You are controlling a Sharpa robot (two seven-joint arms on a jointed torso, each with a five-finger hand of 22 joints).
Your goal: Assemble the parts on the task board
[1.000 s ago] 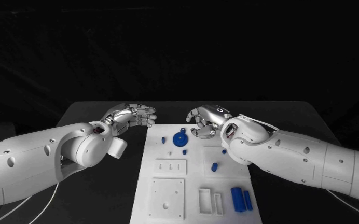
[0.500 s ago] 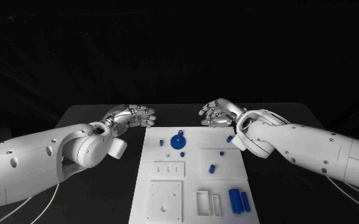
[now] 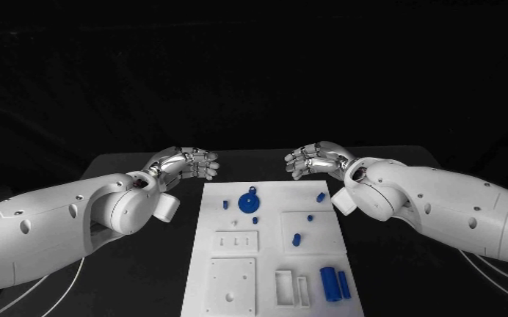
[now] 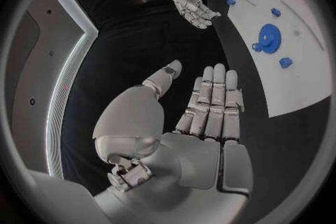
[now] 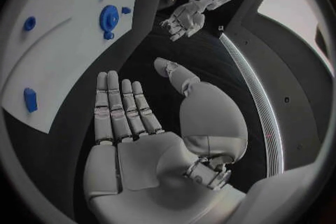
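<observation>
L hand [image 3: 186,164] & R hand [image 3: 318,160] splayed, prob. empty, flanking task board [image 3: 270,258].

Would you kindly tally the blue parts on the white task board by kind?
Round blue gear wheel, knob at its rim: 1
Long blue cylinders: 2
Small blue pegs and blocks: 5
Total: 8

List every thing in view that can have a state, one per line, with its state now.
Left hand: open, holds nothing, over the table beside the board's far left corner.
Right hand: open, holds nothing, beyond the board's far right corner.
Task board: flat on the table, untouched.
Blue gear: flat on the board, far end.
Two blue cylinders: lying side by side, near right corner.
</observation>
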